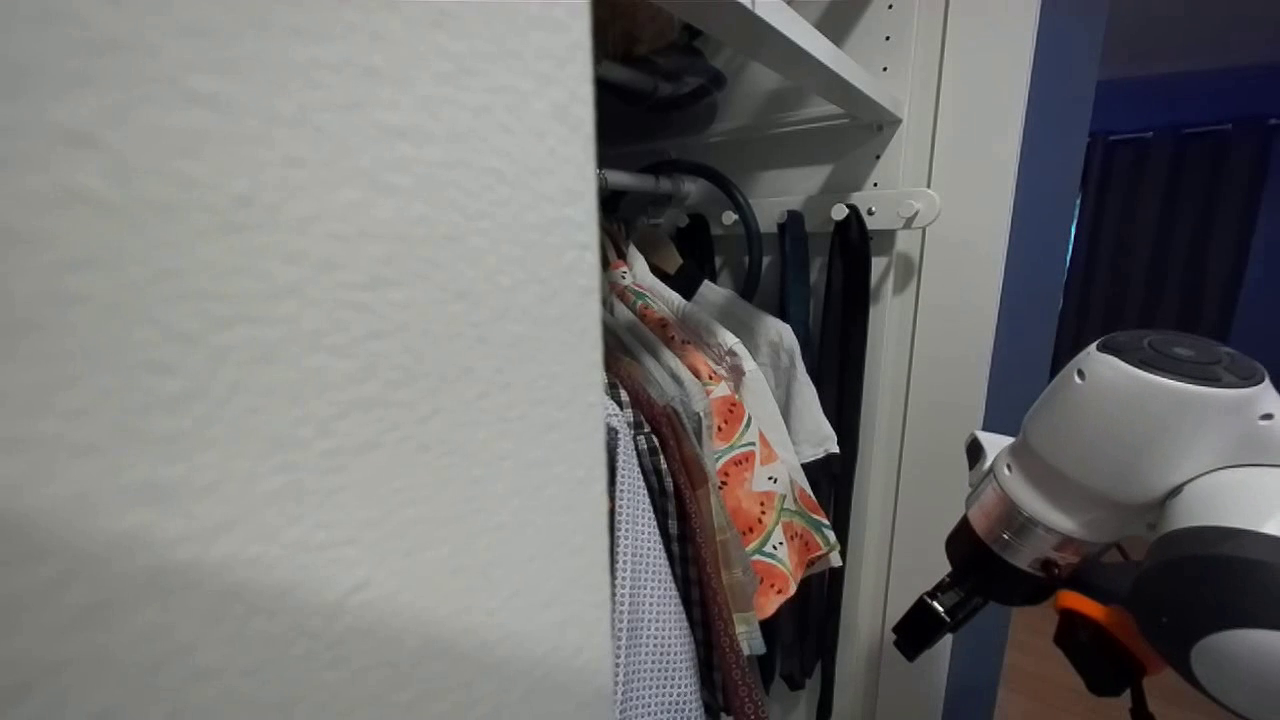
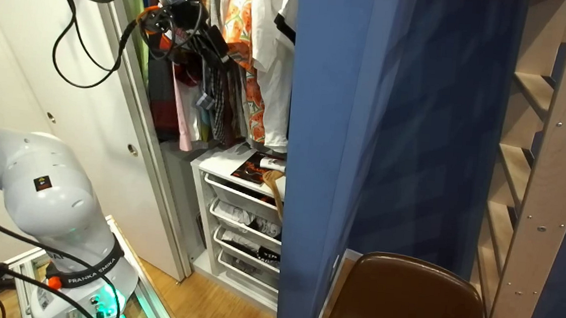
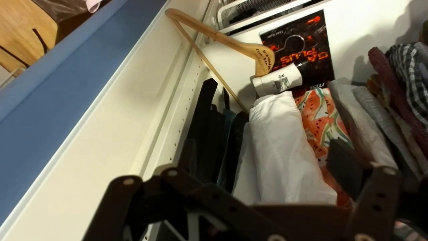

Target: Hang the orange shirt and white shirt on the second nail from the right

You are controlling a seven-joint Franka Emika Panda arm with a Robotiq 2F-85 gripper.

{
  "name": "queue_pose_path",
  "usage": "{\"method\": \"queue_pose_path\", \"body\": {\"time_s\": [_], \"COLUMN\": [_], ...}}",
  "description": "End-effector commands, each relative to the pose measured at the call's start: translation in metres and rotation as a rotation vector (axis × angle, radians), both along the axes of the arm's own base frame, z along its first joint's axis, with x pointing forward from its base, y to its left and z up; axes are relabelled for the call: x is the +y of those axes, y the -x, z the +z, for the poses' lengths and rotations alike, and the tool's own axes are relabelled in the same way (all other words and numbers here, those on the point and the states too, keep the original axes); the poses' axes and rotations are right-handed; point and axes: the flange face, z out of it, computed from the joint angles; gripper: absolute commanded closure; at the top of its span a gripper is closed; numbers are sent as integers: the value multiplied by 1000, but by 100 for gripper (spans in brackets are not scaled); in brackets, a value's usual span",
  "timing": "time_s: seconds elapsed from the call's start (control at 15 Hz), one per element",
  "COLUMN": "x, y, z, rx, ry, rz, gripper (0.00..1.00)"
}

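In an exterior view: blue wall (image 2: 321, 157), ctr.; brn. chair (image 2: 408, 305), btm. right of ctr.; lt.-wood ladder (image 2: 545, 200), far right; wht. drawer unit (image 2: 216, 164), left of ctr.; wht. door (image 2: 113, 128), left; wood flr. (image 2: 225, 316), btm. In an exterior view: pale textured wall (image 1: 300, 350), left half; wht. shelf (image 1: 805, 60), top; dk. curtain (image 1: 1150, 250), upper right, dim.

Dim curtain (image 1: 1150, 230), soft shadows (foreground blur)

- In an exterior view, the top edge crops the orange shirt (image 2: 239, 6) and white shirt (image 2: 264, 31).
- In an exterior view, a wall (image 1: 300, 360) hides part of the rail (image 1: 645, 182).
- In the wrist view, the bottom edge crops the blurred gripper (image 3: 265, 149).
- The cylinder (image 3: 264, 86) bears illegible print.
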Motion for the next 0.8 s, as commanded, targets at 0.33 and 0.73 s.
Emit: {"method": "queue_pose_path", "body": {"time_s": [0.33,0.73], "x": [-23,-17], "y": [-14,-22], "z": [80,159], "rx": [-321,-633], "ry": [-108,-205], "rz": [-17,116], "gripper": [0,0]}}
